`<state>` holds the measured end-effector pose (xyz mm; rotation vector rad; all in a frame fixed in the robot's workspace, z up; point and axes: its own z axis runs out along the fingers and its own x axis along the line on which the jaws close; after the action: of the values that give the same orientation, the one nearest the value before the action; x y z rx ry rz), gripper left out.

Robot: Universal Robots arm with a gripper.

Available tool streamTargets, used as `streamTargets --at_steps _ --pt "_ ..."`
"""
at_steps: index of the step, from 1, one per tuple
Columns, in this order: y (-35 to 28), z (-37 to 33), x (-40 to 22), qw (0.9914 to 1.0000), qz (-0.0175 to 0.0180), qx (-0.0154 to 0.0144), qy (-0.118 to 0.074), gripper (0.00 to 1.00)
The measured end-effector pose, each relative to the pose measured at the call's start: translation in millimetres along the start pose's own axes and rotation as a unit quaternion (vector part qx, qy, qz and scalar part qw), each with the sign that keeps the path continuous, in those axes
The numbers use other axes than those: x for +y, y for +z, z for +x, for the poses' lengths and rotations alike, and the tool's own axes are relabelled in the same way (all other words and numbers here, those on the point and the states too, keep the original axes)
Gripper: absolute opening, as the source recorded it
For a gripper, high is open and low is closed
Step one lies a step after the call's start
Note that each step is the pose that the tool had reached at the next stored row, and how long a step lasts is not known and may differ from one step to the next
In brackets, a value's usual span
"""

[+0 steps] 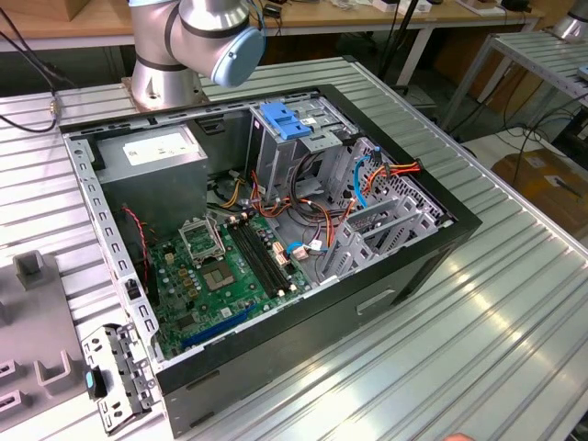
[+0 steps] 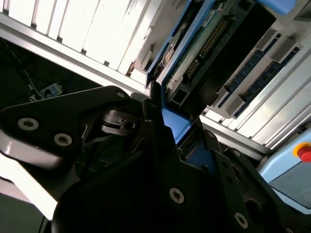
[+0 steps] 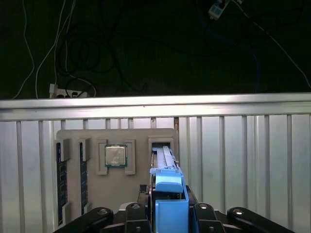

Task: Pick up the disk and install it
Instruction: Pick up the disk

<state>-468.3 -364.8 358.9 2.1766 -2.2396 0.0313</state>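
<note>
Ribbed metal table [image 1: 501,312] with open computer case [image 1: 276,347], grey parts tray [image 1: 37,322], loose bracket [image 1: 118,378], arm base [image 1: 152,81]

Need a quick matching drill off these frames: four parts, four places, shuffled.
Parts:
1 disk
2 processor chip
3 motherboard
4 memory sticks

Places:
a inside the open computer case
b square pocket of the grey tray
c clamped between the jaws
d long slots along the tray's edge

Pairs: 1-c, 2-b, 3-a, 4-d

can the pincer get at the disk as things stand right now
It already has it: in the first wrist view the disk is held on edge above the grey holder, clamped between the pincer's jaws.
</note>
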Motion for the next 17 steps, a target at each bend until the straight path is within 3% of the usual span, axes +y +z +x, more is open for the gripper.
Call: streamTargets --at_steps 11,17 --pt "-0.5 0.0 0.0 1.00000 0.0000 -0.0002 0.000 0.37" --pt "-4.2 0.1 0.0 1.00000 -0.0003 -0.0002 0.000 0.37"
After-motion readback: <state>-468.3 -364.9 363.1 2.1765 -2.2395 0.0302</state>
